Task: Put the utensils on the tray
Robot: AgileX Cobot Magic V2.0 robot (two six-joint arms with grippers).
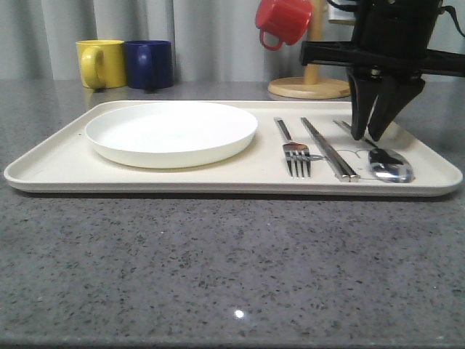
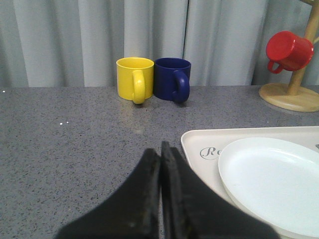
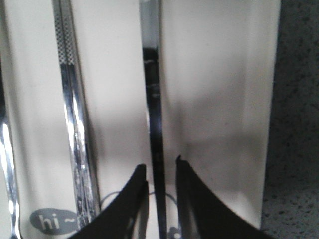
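Grey countertop; spoon (image 1: 389, 164) lies lengthwise, bowl apparently nearest camera.

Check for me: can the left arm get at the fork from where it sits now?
Probably not directly. The left gripper sits shut over bare counter beside the tray, and the white plate lies between it and the fork. It would have to reach over the plate.

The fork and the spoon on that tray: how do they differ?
The fork ends in four tines; the spoon ends in a shiny oval bowl. The fork lies beside the plate, left of the chopsticks; the spoon lies right of them, near the tray edge. The right gripper straddles the spoon's handle; the fork lies free. Both are silver metal, heads toward the camera.
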